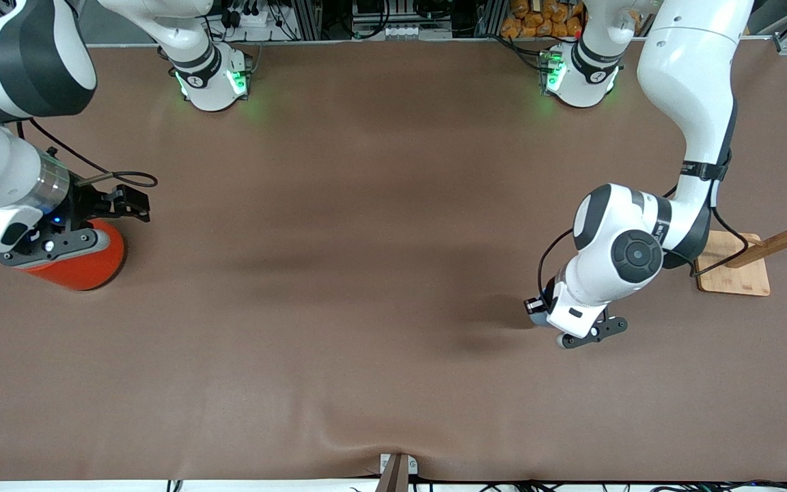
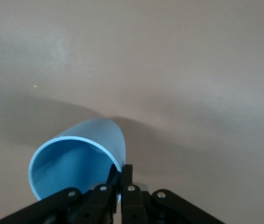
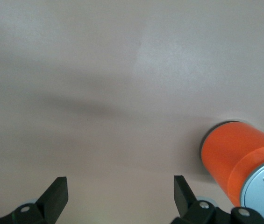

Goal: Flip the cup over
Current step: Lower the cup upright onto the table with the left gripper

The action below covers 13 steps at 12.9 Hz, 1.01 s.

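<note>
At the lower right of the front view, the left gripper (image 1: pixel 549 321) is well above the brown table (image 1: pixel 366 273), and its fingers (image 2: pixel 126 179) are closed on the rim wall of the cup (image 2: pixel 78 161), one inside and one outside. The cup is tilted, its open mouth toward the wrist camera; whether it touches the table I cannot tell. I judge it light, stiff and smooth, so a thin rim pinch may slip during turning; moderate pressure is enough. At the left edge of the front view, the right gripper (image 1: pixel 127 201) waits with fingers spread apart, well above the orange can (image 3: pixel 241 161). A wooden rack (image 1: pixel 769 253) stands at the right edge.
</note>
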Tool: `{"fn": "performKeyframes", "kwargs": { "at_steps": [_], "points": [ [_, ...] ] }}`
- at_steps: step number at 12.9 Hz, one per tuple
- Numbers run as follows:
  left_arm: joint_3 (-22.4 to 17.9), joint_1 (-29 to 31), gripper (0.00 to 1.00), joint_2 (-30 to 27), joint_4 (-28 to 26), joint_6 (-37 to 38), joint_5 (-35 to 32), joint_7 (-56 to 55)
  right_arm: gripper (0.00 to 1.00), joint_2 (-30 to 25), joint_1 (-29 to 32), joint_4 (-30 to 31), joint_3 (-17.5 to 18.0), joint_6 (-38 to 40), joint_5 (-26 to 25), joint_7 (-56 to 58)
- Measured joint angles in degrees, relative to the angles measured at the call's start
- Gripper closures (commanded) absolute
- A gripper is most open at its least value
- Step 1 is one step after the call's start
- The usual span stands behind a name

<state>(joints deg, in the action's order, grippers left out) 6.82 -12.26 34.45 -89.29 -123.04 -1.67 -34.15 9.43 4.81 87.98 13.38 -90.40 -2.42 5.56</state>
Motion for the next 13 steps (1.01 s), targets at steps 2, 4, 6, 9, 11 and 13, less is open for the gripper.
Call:
{"fn": "performKeyframes", "kwargs": {
  "at_steps": [2,4,6,9,11,13],
  "points": [
    [-0.08,0.52,1.00,0.56,-0.51,3.33,-0.76,4.95,0.00,-1.25,0.00,1.12,0.00,-0.15,0.28,-0.42],
    [-0.19,1.43,1.00,0.56,-0.62,5.28,-0.78,7.96,0.00,-2.28,0.00,2.37,0.00,-1.45,0.80,-1.41],
    [-0.10,1.32,1.00,0.55,-0.62,6.67,-2.02,8.37,0.00,-3.29,-0.05,3.78,0.08,-3.00,1.15,-2.81],
    [0.00,1.20,1.00,0.53,-0.61,8.74,-5.70,8.36,0.00,-4.34,-0.23,5.52,0.44,-4.37,1.25,-5.06],
    [0.00,1.18,0.50,0.53,-0.61,9.11,-6.76,8.36,0.00,-4.57,-0.34,5.87,0.52,-4.63,1.26,-5.18],
    [-0.03,1.33,0.00,0.52,-0.55,9.24,-7.04,8.20,0.00,-4.81,-0.32,5.67,0.43,-5.39,1.26,-5.29]
  ]
}}
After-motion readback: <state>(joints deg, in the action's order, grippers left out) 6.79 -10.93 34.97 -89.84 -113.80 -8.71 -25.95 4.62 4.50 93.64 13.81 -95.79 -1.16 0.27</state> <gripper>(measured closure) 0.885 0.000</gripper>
